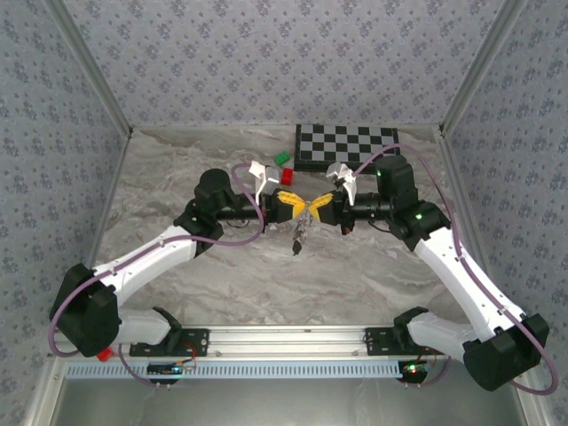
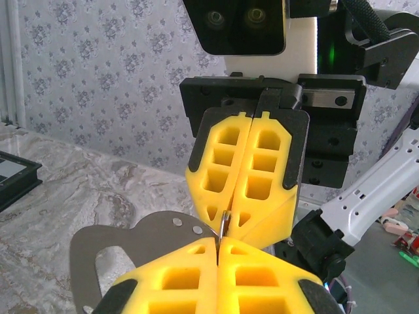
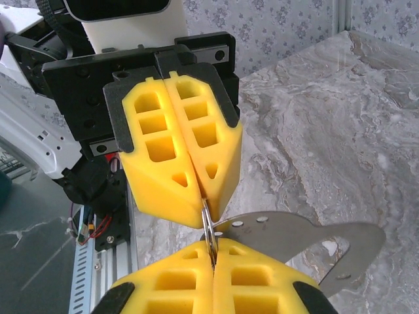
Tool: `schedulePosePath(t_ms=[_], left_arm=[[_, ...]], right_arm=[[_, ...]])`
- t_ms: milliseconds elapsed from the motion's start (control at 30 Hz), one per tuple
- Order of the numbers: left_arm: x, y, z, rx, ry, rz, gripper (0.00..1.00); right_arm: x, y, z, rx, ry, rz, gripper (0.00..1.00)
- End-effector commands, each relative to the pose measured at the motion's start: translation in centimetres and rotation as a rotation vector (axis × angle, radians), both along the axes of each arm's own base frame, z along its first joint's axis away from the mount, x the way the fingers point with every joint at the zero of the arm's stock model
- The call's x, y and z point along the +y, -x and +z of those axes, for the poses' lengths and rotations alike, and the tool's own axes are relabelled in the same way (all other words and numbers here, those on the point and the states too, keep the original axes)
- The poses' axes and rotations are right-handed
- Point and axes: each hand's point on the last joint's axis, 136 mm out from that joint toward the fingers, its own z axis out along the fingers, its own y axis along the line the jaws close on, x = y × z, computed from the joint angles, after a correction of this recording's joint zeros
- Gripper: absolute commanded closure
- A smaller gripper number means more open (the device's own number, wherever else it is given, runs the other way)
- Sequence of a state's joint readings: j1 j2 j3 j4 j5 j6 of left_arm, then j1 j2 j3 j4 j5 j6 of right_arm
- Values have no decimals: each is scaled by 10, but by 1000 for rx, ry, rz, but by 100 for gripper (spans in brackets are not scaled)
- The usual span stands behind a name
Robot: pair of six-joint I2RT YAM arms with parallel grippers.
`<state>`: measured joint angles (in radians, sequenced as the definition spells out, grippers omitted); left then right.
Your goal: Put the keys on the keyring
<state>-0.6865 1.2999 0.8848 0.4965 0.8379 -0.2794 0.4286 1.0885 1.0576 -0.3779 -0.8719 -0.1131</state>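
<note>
My left gripper and right gripper meet tip to tip above the middle of the table. Each is shut on the keyring from its own side. In the left wrist view the keyring is a thin silvery wire standing edge-on between my left gripper below and the right gripper's yellow pads above. The right wrist view shows the keyring running from my right gripper up into the left gripper's pads. The keys are a small dark cluster right below the meeting point; I cannot tell whether they hang or lie.
A checkerboard lies at the back of the marble table, with a green block and a red block beside it. A thin grey metal plate juts beside the left pads, the same one beside the right. Patterned walls enclose the table.
</note>
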Motion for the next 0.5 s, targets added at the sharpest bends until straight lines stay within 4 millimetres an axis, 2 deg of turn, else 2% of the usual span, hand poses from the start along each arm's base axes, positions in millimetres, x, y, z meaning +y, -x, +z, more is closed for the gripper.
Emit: schedulePosePath(t_ms=[0,33,100,167,200,467], left_arm=[[0,4,12,-44,14,-16,91],[0,4,12,-45,7,-20,83],[1,5,12,-51,1,-21,79],[3,4,13,-56,1,-17,71],[4,4,13,-59,-1,-15,71],[15,2,12,-96,-26,8,70]], right_arm=[[0,-1,5,-20,11,-5,100],[0,-2,4,-13,29,-15,100],[-1,-1,3,-16,66,-20,100],[-2,0,1,-10,112,-20,100],[-2,1,3,-12,139,-18,100],[-2,7,-16,53,429,35,100]])
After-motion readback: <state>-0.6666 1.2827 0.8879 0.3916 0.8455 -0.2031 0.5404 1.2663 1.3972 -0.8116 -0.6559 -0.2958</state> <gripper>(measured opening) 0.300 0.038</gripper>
